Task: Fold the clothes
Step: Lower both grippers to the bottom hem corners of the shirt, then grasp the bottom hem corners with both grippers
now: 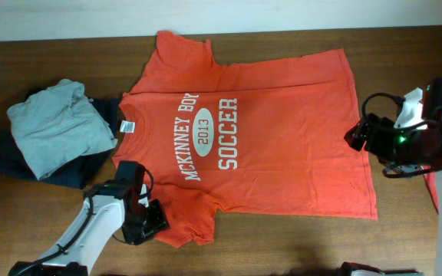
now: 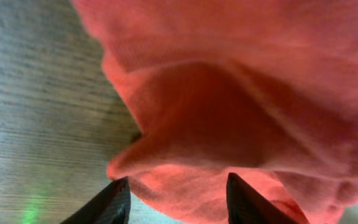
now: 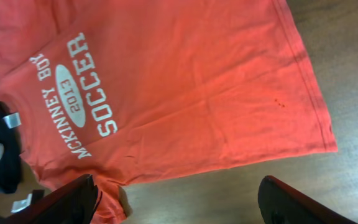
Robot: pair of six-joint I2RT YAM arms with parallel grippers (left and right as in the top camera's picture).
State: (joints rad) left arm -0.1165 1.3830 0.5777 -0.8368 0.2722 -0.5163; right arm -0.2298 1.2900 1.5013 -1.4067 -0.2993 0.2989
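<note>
An orange-red T-shirt [image 1: 282, 138] with white "SOCCER 2013" lettering lies spread flat on the wooden table, collar to the left. My left gripper [image 1: 150, 222] is at its near sleeve [image 1: 183, 222]. In the left wrist view the left gripper [image 2: 178, 186] stands open, with the bunched sleeve cloth [image 2: 229, 124] lying between and beyond its fingers. My right gripper [image 1: 357, 136] hovers at the shirt's hem on the right. It is wide open [image 3: 176, 186] over bare table, just off the shirt [image 3: 185, 81]. A pale grey garment [image 1: 60, 126] lies on a dark navy one [image 1: 67, 172] at the left.
The wooden table [image 1: 298, 245] shows bare along the front and at the right of the shirt's hem. The pile at the left sits close to the shirt's collar. A pale wall edge [image 1: 206, 15] runs along the back.
</note>
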